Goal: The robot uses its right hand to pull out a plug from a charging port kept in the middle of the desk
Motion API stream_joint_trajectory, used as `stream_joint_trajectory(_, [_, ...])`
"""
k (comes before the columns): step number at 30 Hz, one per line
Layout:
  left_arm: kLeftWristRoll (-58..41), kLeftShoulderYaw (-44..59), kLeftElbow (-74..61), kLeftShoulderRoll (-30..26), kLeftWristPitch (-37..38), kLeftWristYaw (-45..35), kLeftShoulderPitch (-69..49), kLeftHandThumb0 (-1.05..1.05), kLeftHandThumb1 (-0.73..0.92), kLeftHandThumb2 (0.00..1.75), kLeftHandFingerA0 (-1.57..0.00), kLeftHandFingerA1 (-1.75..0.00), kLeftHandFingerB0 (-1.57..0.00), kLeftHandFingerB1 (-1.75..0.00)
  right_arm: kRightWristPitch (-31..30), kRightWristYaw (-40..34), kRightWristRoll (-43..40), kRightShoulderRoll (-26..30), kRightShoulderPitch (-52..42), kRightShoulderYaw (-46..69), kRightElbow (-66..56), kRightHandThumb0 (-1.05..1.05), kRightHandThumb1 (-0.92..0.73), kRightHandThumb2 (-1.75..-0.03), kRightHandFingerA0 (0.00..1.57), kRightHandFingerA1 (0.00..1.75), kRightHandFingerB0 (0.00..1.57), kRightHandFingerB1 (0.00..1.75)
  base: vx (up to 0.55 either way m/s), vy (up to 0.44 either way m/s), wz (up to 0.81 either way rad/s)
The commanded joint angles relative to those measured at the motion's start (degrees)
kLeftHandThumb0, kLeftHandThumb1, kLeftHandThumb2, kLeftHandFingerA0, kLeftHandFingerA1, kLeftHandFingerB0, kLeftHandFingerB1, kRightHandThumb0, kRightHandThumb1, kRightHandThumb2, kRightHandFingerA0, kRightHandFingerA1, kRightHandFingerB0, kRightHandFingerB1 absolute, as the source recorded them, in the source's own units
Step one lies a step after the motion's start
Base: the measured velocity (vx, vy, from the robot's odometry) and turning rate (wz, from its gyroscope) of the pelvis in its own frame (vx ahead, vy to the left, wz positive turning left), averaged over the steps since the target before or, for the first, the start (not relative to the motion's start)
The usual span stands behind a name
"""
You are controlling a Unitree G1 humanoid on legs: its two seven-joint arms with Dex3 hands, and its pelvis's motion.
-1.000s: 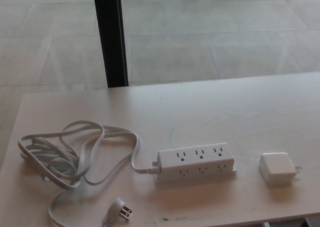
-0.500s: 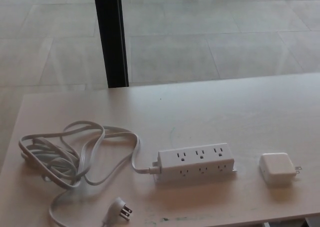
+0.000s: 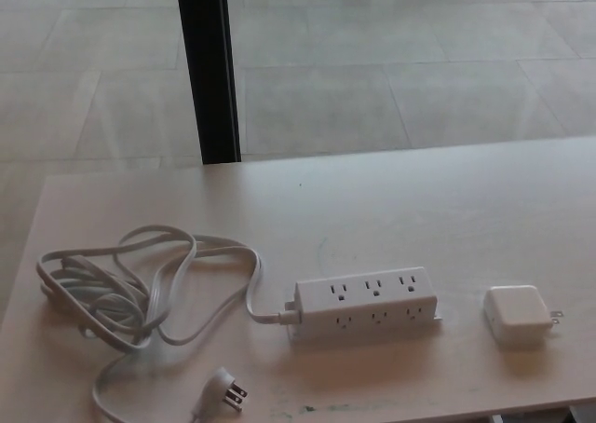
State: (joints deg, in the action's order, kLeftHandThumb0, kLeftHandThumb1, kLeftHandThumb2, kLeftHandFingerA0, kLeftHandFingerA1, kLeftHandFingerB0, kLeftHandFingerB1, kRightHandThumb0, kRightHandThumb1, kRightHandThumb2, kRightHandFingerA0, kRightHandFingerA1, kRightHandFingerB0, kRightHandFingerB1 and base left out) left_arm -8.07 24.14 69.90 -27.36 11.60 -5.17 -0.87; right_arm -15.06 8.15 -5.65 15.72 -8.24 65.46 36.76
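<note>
Lying mid-desk (image 3: pixel 391 209), a white power strip (image 3: pixel 365 302) is showing six vacant sockets, its cord (image 3: pixel 140 293) looping leftward and ending in a plug (image 3: pixel 226 391) near the front edge, a white charger block (image 3: pixel 515 314) sitting apart at right, neither robot hand showing.

On the desk (image 3: pixel 419 199), near its middle: a power strip (image 3: pixel 367 302), lying flat, long side running left to right. Right of it, apart, near the right edge: a plug block (image 3: pixel 515 313), lying flat, prongs pointing right. Left of the strip: a cord (image 3: pixel 140 288), joined to the strip's left end, piled in loose loops by the left edge. At the near edge, left of the strip: the cord's plug (image 3: pixel 223 390), prongs pointing right. Far behind the desk: the floor (image 3: pixel 391 69). Past the far edge, left of its middle: a post (image 3: pixel 209 69), standing up.
</note>
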Motion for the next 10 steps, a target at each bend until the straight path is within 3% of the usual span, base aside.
stream_joint_trajectory(1, [-0.56,0.26,0.48,-1.65,-0.03,-0.05,0.21,-0.85,0.92,0.77,-0.79,-0.6,-0.51,-0.46,-1.89,1.8,-6.48,0.38,-2.04,-2.92,-1.75,-0.65,-0.6,-0.59,1.0,1.08,0.4,0.68,0.0,0.0,0.0])
stream_joint_trajectory(2, [-0.56,0.24,0.26,-1.54,-0.13,0.19,0.27,-0.84,0.92,0.78,-0.79,-0.59,-0.51,-0.45,-2.12,1.99,-7.24,0.61,-2.46,-3.62,-2.01,-0.64,-0.42,-0.86,0.99,1.06,0.37,0.67,0.0,0.0,0.0])
stream_joint_trajectory(3, [-0.67,0.31,-0.04,-1.35,-0.33,0.52,0.41,-0.84,0.92,0.78,-0.79,-0.59,-0.51,-0.45,-2.54,2.09,-7.74,0.8,-2.67,-4.01,-2.31,-0.64,-0.42,-0.86,0.99,1.06,0.37,0.67,0.0,0.0,0.0])
stream_joint_trajectory(4, [-1.05,0.62,-0.02,-1.28,-0.48,0.28,0.44,-0.85,0.92,0.78,-0.79,-0.59,-0.5,-0.44,-1.61,2.01,-7.53,1.14,-3.02,-5.04,-1.69,-0.63,-0.59,-0.57,0.99,1.06,0.41,0.65,0.0,0.0,0.0])
stream_joint_trajectory(5, [-0.05,-0.24,0.5,-1.55,-0.14,0.27,0.49,-0.84,0.92,0.79,-0.78,-0.55,-0.5,-0.42,-1.49,2.35,-7.8,1.07,-3.74,-6.08,-2.6,-0.63,-0.59,-0.57,0.99,1.03,0.48,0.65,0.0,0.0,0.0])
stream_joint_trajectory(10, [-0.03,-0.51,-0.03,-1.38,-0.03,0.78,0.12,-0.83,0.92,0.79,-0.79,-0.58,-0.5,-0.44,-0.84,1.86,-9.88,2.6,-3.76,-7.64,0.05,-0.63,-0.58,-0.57,0.95,1.04,0.47,0.66,0.0,0.0,0.0])
